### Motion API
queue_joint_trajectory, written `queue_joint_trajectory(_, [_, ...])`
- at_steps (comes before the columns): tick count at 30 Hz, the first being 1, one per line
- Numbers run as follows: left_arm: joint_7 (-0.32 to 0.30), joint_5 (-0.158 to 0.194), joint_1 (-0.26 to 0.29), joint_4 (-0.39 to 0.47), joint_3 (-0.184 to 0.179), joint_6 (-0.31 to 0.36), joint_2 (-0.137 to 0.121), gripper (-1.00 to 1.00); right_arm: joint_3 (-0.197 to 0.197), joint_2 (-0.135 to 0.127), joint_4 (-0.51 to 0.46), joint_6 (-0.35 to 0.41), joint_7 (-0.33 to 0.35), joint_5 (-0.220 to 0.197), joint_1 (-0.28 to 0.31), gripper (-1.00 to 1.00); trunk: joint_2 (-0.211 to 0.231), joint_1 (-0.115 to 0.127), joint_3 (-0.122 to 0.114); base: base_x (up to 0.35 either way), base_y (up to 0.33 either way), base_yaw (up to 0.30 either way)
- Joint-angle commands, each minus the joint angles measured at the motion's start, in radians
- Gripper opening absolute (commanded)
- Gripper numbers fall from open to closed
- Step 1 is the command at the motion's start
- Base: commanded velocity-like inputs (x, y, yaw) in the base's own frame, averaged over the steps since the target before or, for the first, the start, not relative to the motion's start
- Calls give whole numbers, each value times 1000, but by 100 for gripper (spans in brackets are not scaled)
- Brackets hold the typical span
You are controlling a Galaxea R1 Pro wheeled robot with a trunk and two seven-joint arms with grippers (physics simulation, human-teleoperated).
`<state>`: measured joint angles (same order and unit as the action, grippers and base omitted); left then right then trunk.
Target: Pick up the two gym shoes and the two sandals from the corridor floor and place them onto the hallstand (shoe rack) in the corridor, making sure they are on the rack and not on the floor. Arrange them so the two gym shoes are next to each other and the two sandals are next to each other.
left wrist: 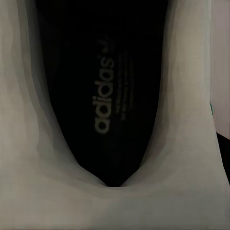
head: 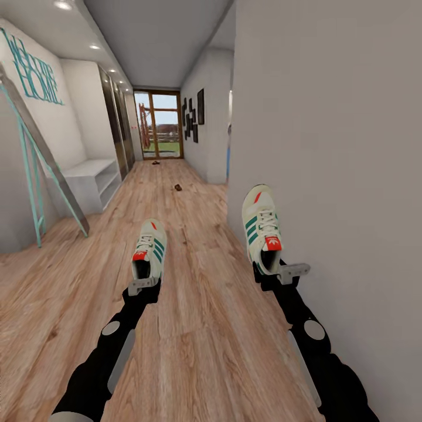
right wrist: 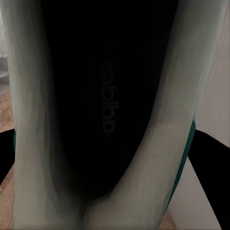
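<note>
hallstand [head: 94, 179] shelves look bare. both arms reach forward, left tool [head: 143, 287] and right tool [head: 280, 274] each clamped on a gym shoe [head: 149, 252] [head: 262, 225] heel.

walls [head: 328, 117] white | wood plank floor [head: 193, 351] | glazed door [head: 158, 124] far end | ceiling spotlights [head: 62, 5]

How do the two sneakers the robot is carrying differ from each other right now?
The sneaker in the left hand sits lower in the head view, out over open floor; the sneaker in the right hand is held higher, close beside the white wall. The left sneaker looks smaller there, the right sneaker larger. Both are cream with green stripes and red accents, gripped at the heel, toes pointing down the corridor.
</note>
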<state>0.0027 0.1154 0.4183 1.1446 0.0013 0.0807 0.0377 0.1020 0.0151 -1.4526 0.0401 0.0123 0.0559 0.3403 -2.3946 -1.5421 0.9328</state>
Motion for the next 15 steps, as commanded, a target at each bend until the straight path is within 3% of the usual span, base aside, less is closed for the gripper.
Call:
queue_joint_trajectory(1, [0, 10, 0, 1, 0, 5, 0, -100, -1, 0, -2, 4, 1, 5, 0, -100, 0, 0, 0, 347, 0, 220])
queue_joint_trajectory(5, [0, 10, 0, 1, -1, 5, 1, -100, -1, 0, -2, 4, 1, 5, 0, -100, 0, 0, -4, 262, 0, 220])
queue_joint_trajectory(15, [0, 9, 0, 1, -1, 5, 1, -100, -1, 0, -2, 4, 1, 5, 0, -100, 0, 0, -15, 25, 0, 220])
